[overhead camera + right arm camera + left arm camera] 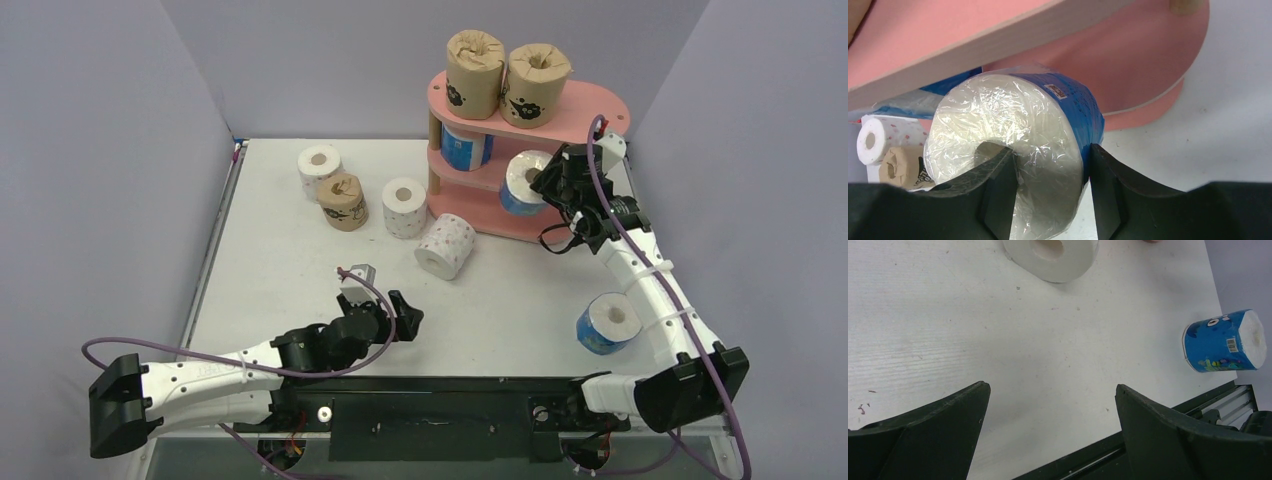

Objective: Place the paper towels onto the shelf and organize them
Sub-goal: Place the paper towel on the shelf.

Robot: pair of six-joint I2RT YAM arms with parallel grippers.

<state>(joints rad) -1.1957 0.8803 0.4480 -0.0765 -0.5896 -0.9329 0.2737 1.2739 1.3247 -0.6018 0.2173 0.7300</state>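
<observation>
Blue paper towel roll (998, 115) is clamped by right gripper (1048, 167) at pink shelf (1128, 60); left gripper (1050, 405) held apart over counter (998, 330)

Two brown rolls (474, 60) top the pink shelf (590, 105), two blue rolls (465, 148) at mid-tier, five rolls (404, 205) loose nearby.

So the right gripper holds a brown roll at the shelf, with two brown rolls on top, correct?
No: the roll in the right gripper is blue, not brown, as the right wrist view shows. It is at the shelf, two brown rolls on top.
</observation>
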